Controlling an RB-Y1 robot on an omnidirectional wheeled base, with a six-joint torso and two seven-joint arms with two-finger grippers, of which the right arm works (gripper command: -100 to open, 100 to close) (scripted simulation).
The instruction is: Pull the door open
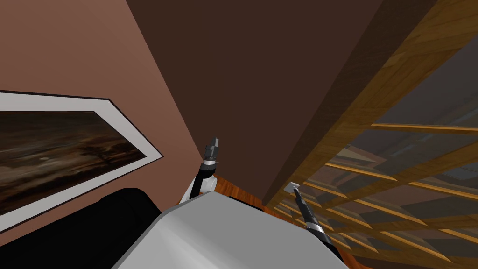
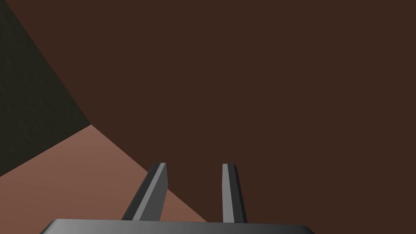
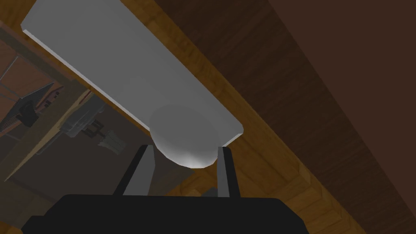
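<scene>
Brown walls are framing the wooden door; right gripper is clamping its knob, left gripper hanging parted, empty; pulling not yet begun.

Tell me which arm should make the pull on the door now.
Right. The right claw grips the grey round knob on the wooden door, fingers pressing its sides. The left claw is open, facing a bare brown wall.
</scene>
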